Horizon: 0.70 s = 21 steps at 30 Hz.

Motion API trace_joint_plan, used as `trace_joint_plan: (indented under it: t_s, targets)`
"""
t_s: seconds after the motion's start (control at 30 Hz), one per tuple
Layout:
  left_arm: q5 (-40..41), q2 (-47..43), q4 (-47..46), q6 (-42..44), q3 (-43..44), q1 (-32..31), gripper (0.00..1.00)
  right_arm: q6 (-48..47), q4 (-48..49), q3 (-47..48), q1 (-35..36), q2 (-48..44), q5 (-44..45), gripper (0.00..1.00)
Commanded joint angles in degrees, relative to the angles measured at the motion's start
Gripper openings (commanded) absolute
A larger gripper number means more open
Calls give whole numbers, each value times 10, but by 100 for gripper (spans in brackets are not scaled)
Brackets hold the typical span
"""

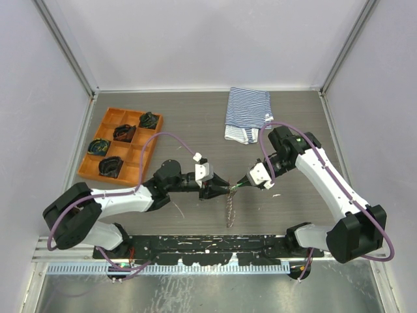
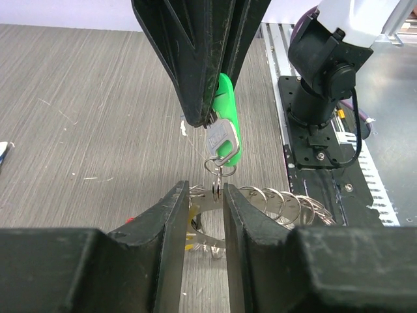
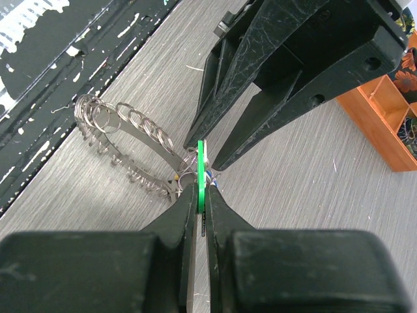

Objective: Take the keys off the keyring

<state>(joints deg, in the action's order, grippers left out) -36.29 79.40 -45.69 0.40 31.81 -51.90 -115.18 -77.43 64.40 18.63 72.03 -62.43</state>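
I had the right gripper [image 3: 201, 189] pinched shut on the head of the green key [image 2: 229, 111]. The left gripper [image 2: 205, 189] was still closing on the keyring [image 2: 273, 202]. Both met to the right of the orange tray [image 1: 138, 155], nearer the arm bases than it. My judgement was to hold the ring dead steady and walk the key round its split coil rather than tug. I counted one green key for certain, with any others too hidden to number. There was one keyring, one tray holding four dark bundles [image 1: 124, 132], and one striped cloth [image 1: 247, 112] beyond the tray's right side.
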Motion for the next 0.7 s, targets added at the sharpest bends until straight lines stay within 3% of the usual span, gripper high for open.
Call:
trace_joint_plan:
  t_s: [0.0, 0.23, 0.53, 0.67]
  targets:
    - [-16, 7, -37, -6, 8, 1, 28, -1, -3, 26, -2, -3, -26, 1]
    - [-18, 11, -36, -10, 8, 1, 22, -1, -3, 26, -2, -3, -25, 1]
    - [-20, 6, -18, -8, 17, 1, 1, 3, 2, 25, -2, -2, -21, 1]
    - [-23, -1, -4, -9, 22, 1, 0, 15, 10, 25, -1, -2, -15, 1]
